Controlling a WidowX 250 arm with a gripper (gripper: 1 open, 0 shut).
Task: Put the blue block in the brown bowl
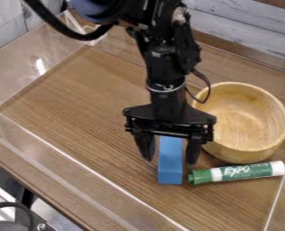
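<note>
The blue block (170, 161) lies on the wooden table as a short bar pointing towards the front edge. My gripper (167, 149) hangs straight down over its far end, open, with one black finger on each side of the bar. I see no contact between the fingers (140, 144) and the block. The brown bowl (239, 115) is a round light wooden bowl just to the right of the gripper, with nothing in it.
A green-and-white Expo marker (235, 172) lies right of the block, in front of the bowl. Clear plastic walls (24, 54) border the tabletop on the left and front. A cable runs from the arm near the bowl's rim.
</note>
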